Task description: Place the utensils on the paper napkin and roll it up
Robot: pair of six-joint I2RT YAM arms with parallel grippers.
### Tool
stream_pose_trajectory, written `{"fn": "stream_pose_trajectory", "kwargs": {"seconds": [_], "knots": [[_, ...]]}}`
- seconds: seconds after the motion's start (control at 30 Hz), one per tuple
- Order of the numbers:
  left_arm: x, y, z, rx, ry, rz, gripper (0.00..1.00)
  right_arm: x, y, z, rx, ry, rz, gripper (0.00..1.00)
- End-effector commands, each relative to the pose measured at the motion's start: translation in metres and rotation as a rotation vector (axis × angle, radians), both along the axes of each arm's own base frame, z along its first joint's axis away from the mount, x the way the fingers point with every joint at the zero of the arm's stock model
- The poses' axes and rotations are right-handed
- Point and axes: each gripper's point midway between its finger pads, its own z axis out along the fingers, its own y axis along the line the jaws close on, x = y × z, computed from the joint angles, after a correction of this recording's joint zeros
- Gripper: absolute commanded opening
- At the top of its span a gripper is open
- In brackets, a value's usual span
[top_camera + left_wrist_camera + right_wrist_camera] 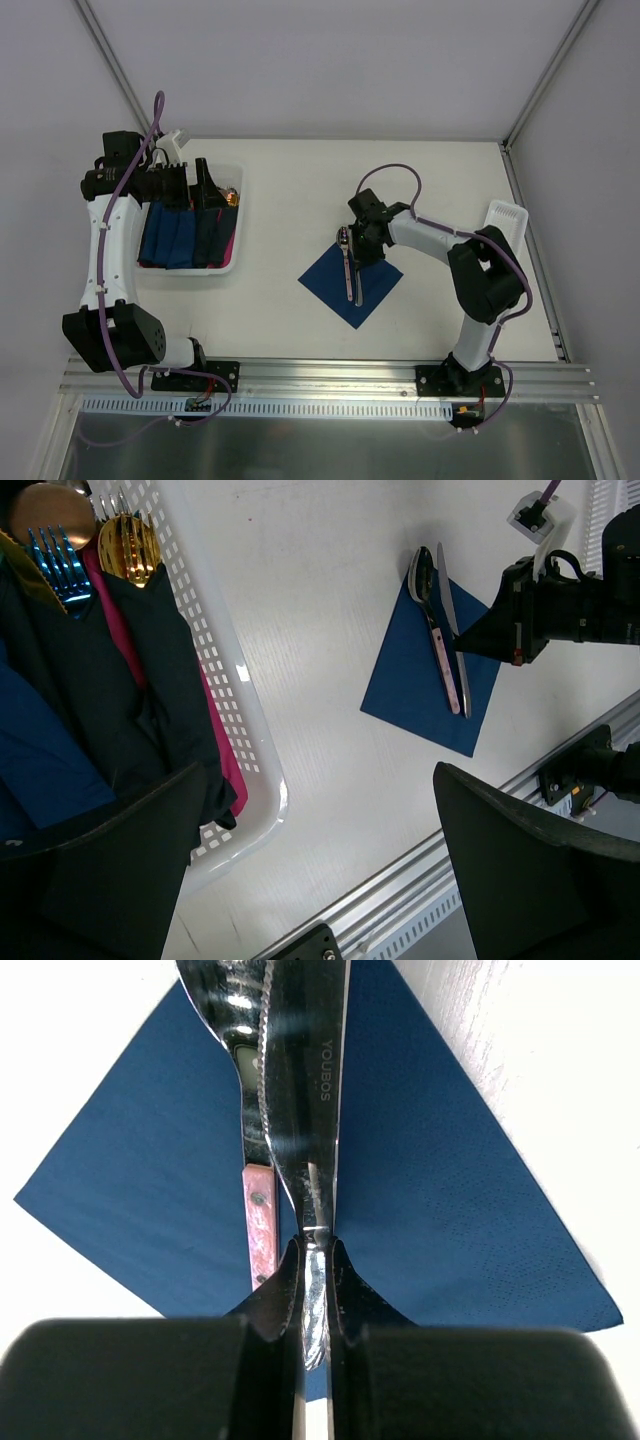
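**Item 1. Paper napkin** (335, 290). A dark navy square that lay flat on the white desk (280, 190) in front of the right arm, turned corner-on as a diamond. Judged so set that its long diagonal could carry the cutlery full-length, which suits rolling from a corner.

**Item 2. Utensils.** Two pieces lay side by side along that diagonal.
- Spoon (445, 665): pink handle, lay free on the paper.
- Knife (305, 1090): plain steel, serrated edge, stamped YOUBOS. It lay just beside the spoon, its blade crossing the rim of the spoon's bowl in the right wrist view. Whether the two touched could not be told.

**Item 3. Right end effector** (315, 1252). It was clamped on the knife where blade meets handle, low over the napkin. Judged gripped there to keep the knife parallel to the spoon while it was set down. It had not yet been released.

**Item 4. Left end effector** (315, 772). Its fingers (100, 870) were spread wide and gripped nothing. It hung over the white perforated basket (235, 740) at the desk's left, well apart from the napkin. Judged parked there to leave the right arm room.

**Item 5. Basket contents.** Dark blue and pink rolled bundles (150, 680) with gold cutlery heads (130, 545); not of this set.

**Item 6. Status.** Placing judged near complete. Rolling had not begun, as the napkin lay unfolded.
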Motion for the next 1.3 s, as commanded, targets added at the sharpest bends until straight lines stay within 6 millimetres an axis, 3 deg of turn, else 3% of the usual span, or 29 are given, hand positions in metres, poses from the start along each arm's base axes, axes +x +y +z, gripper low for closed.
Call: {"fn": "stream_pose_trajectory", "kwargs": {"seconds": [0.0,0.87,1.27], "knots": [[-0.005,-0.005,0.009,-0.007,-0.031,-0.015,0.99,0.015,0.012,0.012,0.022,-0.052,0.0,0.0],[-0.005,-0.004,0.005,0.001,-0.027,-0.012,0.99,0.023,0.018,0.008,0.02,-0.043,-0.017,0.0],[-0.005,-0.004,0.005,0.001,-0.027,-0.012,0.99,0.024,0.022,0.01,0.043,-0.034,-0.041,0.21]]}}
